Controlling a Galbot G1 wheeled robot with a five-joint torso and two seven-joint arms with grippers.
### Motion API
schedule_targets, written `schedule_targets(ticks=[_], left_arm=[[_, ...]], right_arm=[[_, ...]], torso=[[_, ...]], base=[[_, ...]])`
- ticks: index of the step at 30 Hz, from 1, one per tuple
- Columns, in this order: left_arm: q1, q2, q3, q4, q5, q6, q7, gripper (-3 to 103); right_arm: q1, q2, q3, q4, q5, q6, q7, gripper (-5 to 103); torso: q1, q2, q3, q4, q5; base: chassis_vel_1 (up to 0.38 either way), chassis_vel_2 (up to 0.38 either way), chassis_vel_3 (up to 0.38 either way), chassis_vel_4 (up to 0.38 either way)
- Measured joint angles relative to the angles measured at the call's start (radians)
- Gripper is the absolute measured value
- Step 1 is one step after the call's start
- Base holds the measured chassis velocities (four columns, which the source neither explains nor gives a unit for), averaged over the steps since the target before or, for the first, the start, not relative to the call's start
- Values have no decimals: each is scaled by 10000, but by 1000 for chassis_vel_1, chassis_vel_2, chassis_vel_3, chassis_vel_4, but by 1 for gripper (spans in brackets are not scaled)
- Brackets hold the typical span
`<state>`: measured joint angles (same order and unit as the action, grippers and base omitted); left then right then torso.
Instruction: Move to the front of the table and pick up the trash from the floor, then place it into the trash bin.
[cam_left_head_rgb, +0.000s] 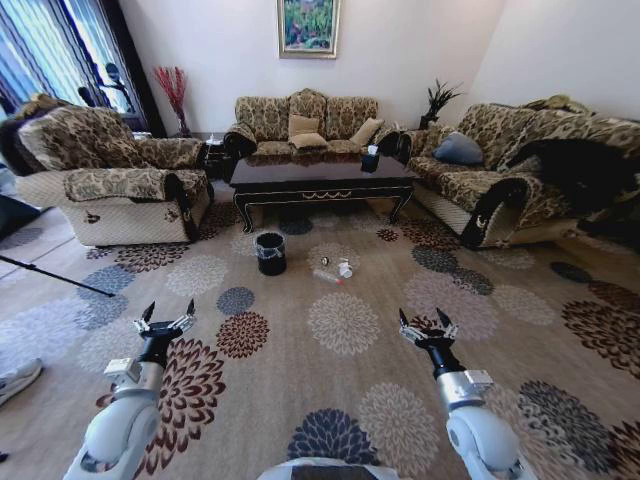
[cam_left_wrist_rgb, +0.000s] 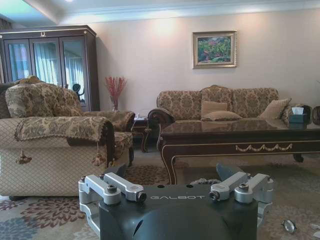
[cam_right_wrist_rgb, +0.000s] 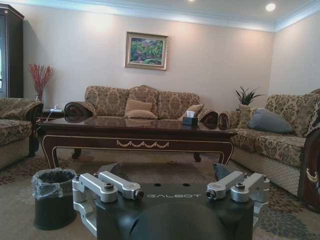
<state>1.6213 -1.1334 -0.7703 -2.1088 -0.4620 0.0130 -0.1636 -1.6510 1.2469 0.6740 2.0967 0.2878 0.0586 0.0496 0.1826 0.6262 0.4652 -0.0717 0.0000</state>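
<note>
The dark glossy table (cam_left_head_rgb: 320, 182) stands ahead between the sofas. On the patterned floor (cam_left_head_rgb: 345, 325) in front of it lie the trash pieces: a clear bottle (cam_left_head_rgb: 328, 277), a small white cup-like piece (cam_left_head_rgb: 345, 268) and a tiny silvery piece (cam_left_head_rgb: 324, 261). To their left stands the black trash bin (cam_left_head_rgb: 270, 252) with its clear liner. My left gripper (cam_left_head_rgb: 165, 320) and right gripper (cam_left_head_rgb: 428, 325) hover open and empty over the carpet, well short of the trash. In the right wrist view the bin (cam_right_wrist_rgb: 54, 197) sits before the table (cam_right_wrist_rgb: 135, 137), beyond the open right gripper (cam_right_wrist_rgb: 166, 172). The left wrist view catches the silvery piece (cam_left_wrist_rgb: 288, 226).
An armchair (cam_left_head_rgb: 110, 180) flanks the left, a sofa (cam_left_head_rgb: 520, 180) the right, and another sofa (cam_left_head_rgb: 305, 125) stands behind the table. A dark tissue box (cam_left_head_rgb: 370, 160) rests on the tabletop. A shoe (cam_left_head_rgb: 15, 380) and a thin black rod (cam_left_head_rgb: 55, 275) lie at far left.
</note>
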Motion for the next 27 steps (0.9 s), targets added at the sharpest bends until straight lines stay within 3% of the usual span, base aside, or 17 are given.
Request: schedule_targets(ticks=[27], left_arm=[[-62,-56,112,34,116,-301,175,100]], right_arm=[[-261,240,-36,175,-314,116,-52,100]], torso=[[-465,-1137,-671,-1,0]], base=[[0,0,0,0]])
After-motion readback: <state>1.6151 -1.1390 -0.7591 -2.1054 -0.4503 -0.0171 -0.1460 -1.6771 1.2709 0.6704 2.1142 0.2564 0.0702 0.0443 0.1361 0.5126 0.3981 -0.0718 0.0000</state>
